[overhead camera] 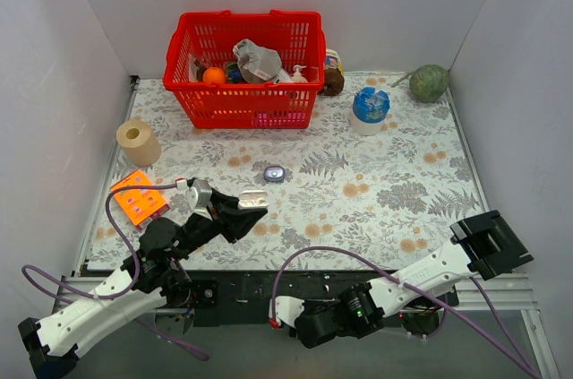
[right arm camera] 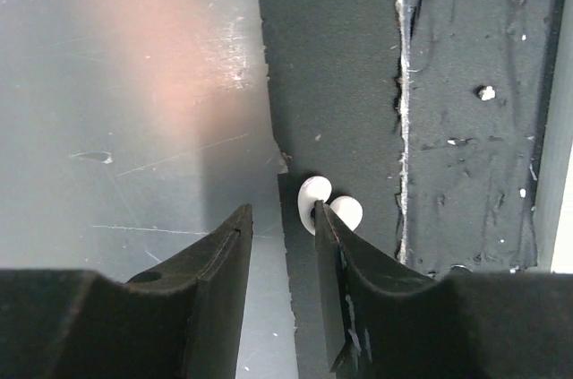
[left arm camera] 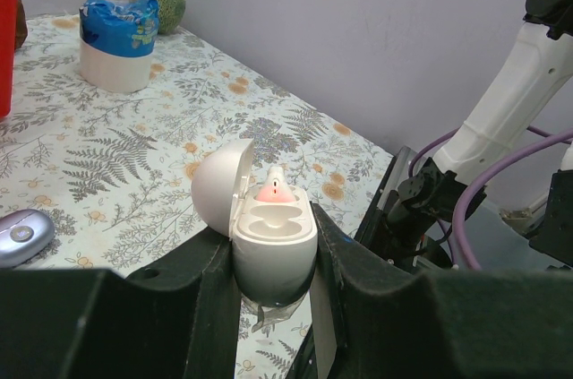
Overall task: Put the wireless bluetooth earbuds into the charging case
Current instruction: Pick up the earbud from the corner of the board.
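Note:
My left gripper (left arm camera: 273, 258) is shut on the charging case (left arm camera: 273, 262), a white egg-shaped shell with its lid (left arm camera: 219, 186) hinged open to the left. One earbud (left arm camera: 272, 189) with a pink-lit tip sits in the far slot; the near slot is bare. In the top view the charging case (overhead camera: 253, 201) hangs over the flowered table's near left. My right gripper (right arm camera: 282, 209) is open, low over the black frame (right arm camera: 466, 128) at the table's near edge. A white earbud (right arm camera: 345, 211) lies on that frame against my right fingertip (right arm camera: 320, 211), none of it pinched. From above, the right gripper (overhead camera: 285, 314) is near the arm bases.
A small lavender oval object (overhead camera: 274, 173) lies mid-table, also visible as the lavender object (left arm camera: 22, 236) left of the case. A red basket (overhead camera: 243, 70) stands at the back, a blue-topped cup (overhead camera: 369, 108) and green ball (overhead camera: 429, 83) back right, a paper roll (overhead camera: 138, 140) and orange card (overhead camera: 139, 197) left.

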Motion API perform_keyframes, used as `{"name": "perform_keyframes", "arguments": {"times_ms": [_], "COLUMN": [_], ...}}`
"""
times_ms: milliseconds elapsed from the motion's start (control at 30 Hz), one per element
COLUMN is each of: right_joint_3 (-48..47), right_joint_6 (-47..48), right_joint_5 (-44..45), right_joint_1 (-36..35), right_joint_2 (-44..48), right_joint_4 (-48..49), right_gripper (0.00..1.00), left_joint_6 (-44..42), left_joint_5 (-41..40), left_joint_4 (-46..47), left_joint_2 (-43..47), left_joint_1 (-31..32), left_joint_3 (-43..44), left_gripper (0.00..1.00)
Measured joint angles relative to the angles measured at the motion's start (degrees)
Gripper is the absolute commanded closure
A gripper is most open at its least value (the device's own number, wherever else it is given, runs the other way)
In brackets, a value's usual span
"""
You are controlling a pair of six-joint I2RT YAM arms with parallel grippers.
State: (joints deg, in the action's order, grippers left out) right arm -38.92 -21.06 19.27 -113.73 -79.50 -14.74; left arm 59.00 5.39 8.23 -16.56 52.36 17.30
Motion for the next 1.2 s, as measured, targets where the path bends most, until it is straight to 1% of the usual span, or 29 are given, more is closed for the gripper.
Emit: {"name": "perform_keyframes", "arguments": {"times_ms": [100, 200, 233, 300, 333, 433, 700, 833, 1067, 1133, 1200], "right_joint_3": [-0.1, -0.9, -1.2, -1.7, -1.8, -1.9, -1.9, -1.9, -2.3, -2.4, -2.5], "right_joint_6": [-0.2, -0.9, -1.1, -1.3, -1.5, -1.9, -3.2, -3.7, -4.1, -4.1, -4.0], "right_joint_5": [1.3, 2.4, 2.7, 3.2, 3.5, 3.6, 4.9, 7.1, 8.9, 8.6, 7.1], "right_joint_1": [0.2, 0.6, 0.8, 1.0, 1.2, 1.2, 2.0, 3.5, 9.3, 11.8, 16.0], "right_joint_2": [-0.1, -0.8, -1.2, -1.7, -1.9, -2.0, -1.8, 0.5, 12.3, 15.3, 18.2], "right_joint_4": [-0.7, -1.9, -2.3, -3.1, -3.4, -3.6, -3.9, -6.6, -8.9, -8.9, -8.3], "right_gripper": [0.63, 0.74, 0.80, 0.86, 0.91, 0.99, 0.99, 0.99, 0.99, 0.99, 0.99], "left_joint_6": [0.0, 0.1, 0.2, 0.3, 0.4, 0.4, 0.5, 0.5, 0.6, 0.6, 0.6], "left_joint_5": [0.0, 0.0, 0.0, 0.0, 0.1, 0.2, 0.4, 0.4, 0.4, 0.4, 0.4], "left_joint_4": [0.0, 0.0, 0.0, 0.0, 0.0, 0.0, 0.7, 0.9, 0.9, 1.2, 1.5], "left_joint_2": [0.0, 0.0, 0.0, 0.0, 0.0, 0.0, -0.3, -0.3, -0.3, -0.6, -0.9], "left_joint_1": [0.0, 0.0, 0.0, 0.0, 0.0, 0.0, 0.0, 0.0, 0.0, 0.0, 0.0], "left_joint_3": [0.0, 0.0, 0.0, 0.0, 0.0, 0.0, 0.0, 0.0, 0.0, 0.0, 0.0], "left_gripper": [1.00, 1.00, 1.00, 1.00, 1.00, 1.00, 1.00, 1.00, 1.00, 1.00, 1.00]}}
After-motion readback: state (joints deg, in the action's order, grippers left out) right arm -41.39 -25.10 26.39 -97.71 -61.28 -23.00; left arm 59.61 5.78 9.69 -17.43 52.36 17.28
